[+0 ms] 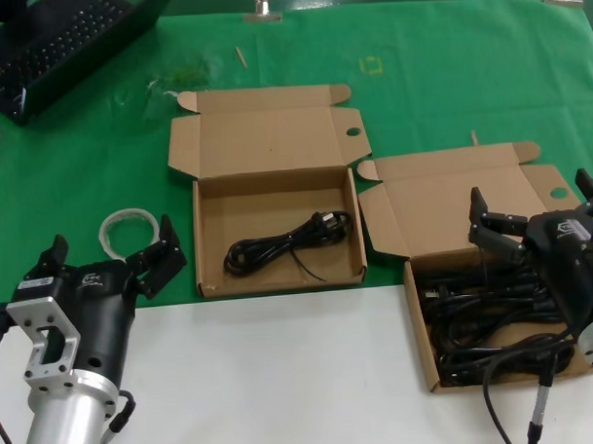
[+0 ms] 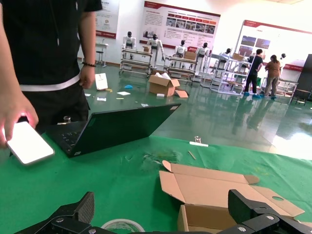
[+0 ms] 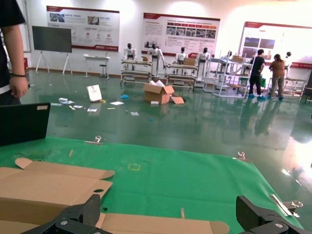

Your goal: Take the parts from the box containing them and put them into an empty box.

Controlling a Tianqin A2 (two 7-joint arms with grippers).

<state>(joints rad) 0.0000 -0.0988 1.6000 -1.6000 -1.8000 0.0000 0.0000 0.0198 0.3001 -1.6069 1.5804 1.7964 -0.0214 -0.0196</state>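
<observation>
Jaws of both grippers stood wide open and held nothing. The right gripper (image 1: 537, 210) hovered over the back part of the box on the right (image 1: 449, 192), the one with the creased lid, which lay partly on the white tabletop (image 1: 282, 378). That box held a tangled heap of black power cords (image 1: 485, 327). The left gripper (image 1: 111, 256) hung at the near left over the tabletop's edge, just beside a white plastic ring (image 1: 129, 226) on the green mat (image 1: 80, 171). The box in the middle (image 1: 274, 145), with the flat lid, sat on the mat and held a single coiled cord (image 1: 288, 244). An open laptop (image 1: 56, 36) stood at the far left.
</observation>
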